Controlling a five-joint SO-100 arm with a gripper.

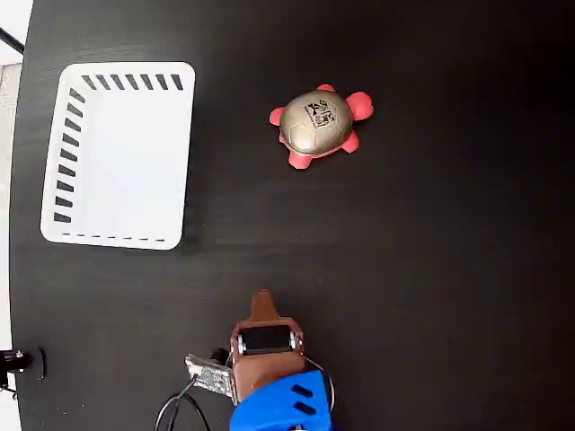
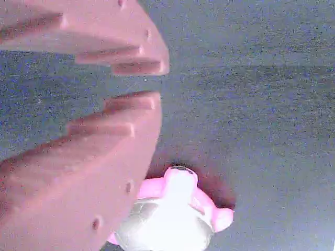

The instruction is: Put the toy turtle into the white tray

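Black table [image 1: 431, 287]; gripper [image 2: 159, 83] fingers slightly parted, empty, well short of toy turtle [image 1: 318, 125].

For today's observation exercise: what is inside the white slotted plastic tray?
Nothing shows inside the white slotted plastic tray: the fixed view sees only its bare white floor. The gold-shelled toy turtle with pink feet sits apart on the black table. Nothing covers the tray.

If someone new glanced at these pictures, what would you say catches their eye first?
Probably the toy turtle, its shiny gold shell and pink-red feet bright against the black table, upper middle of the fixed view. Next, the white tray, empty at upper left. The brown pincer sits at the bottom edge, apart from both, its fingers slightly parted in the wrist view.
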